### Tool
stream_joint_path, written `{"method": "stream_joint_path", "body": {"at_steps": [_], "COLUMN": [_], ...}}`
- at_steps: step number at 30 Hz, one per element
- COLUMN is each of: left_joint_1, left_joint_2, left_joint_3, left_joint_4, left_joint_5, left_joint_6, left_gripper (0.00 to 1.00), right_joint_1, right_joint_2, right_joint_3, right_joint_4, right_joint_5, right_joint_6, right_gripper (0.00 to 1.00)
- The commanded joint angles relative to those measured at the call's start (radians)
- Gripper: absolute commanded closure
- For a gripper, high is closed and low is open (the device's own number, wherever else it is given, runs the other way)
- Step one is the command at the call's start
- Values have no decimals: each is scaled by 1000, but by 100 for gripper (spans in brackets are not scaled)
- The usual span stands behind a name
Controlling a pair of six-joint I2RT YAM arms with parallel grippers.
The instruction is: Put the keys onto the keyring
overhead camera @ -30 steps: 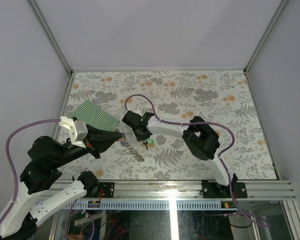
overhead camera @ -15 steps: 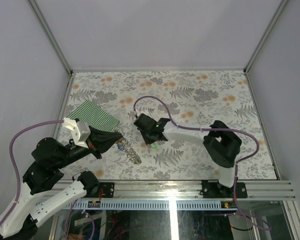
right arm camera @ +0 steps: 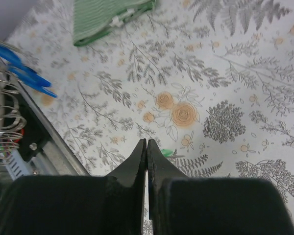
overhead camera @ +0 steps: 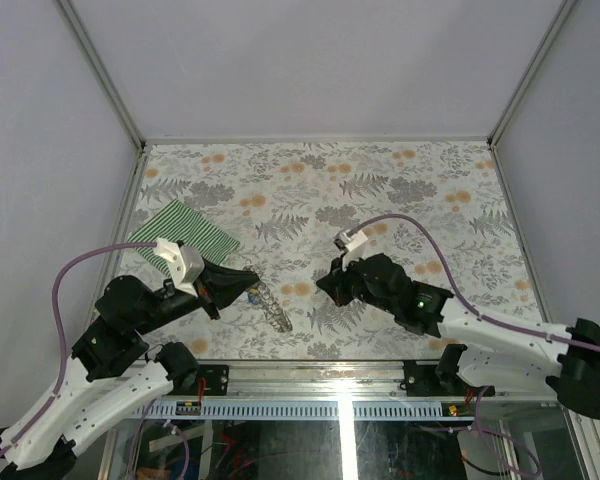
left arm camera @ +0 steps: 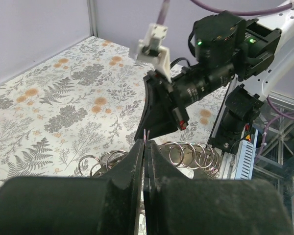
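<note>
Fingers on your left gripper (left arm camera: 144, 145) are pressed flat together, with a thin sliver poking out at their tips. From above, the keyring (overhead camera: 272, 308) starts right at those tips and runs as a grey strand of linked rings, slanting toward the near edge of the table (overhead camera: 380, 180), left of its middle. In the left wrist view its rings (left arm camera: 188, 154) lie coiled just beyond the closed tips.

Your right gripper (right arm camera: 147, 145) is also closed, no gap between its fingers. Two blue key heads (right arm camera: 32, 78) show beside the ring coil at the left side of the right wrist view. A green fleck (right arm camera: 166, 152) sits just beside the right fingertip; you cannot tell whether it is pinched or lying on the table.

From above, the right gripper (overhead camera: 327, 285) is near the middle of the near edge, facing the left one and apart from the strand. The green-and-white striped cloth (overhead camera: 185, 232) lies by the left edge.
</note>
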Motion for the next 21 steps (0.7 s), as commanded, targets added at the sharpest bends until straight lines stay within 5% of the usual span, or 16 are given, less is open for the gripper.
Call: {"method": "stream_joint_path", "body": {"at_steps": [1, 13, 21], "left_joint_1": [-4, -4, -4], "left_joint_2": [5, 162, -44], "left_joint_3": [-13, 155, -114], "left_joint_4": [198, 228, 369], "left_joint_5": [36, 72, 138], "left_joint_6": [-36, -114, -64], "left_gripper": [100, 100, 100], "right_joint_1": [6, 6, 7], "right_joint_2": [-166, -421, -547], "right_joint_3": [-48, 109, -105], "right_joint_4": [146, -6, 212], "right_joint_5": [-16, -41, -156], "right_joint_6": [1, 30, 75], "right_gripper": [100, 100, 100]}}
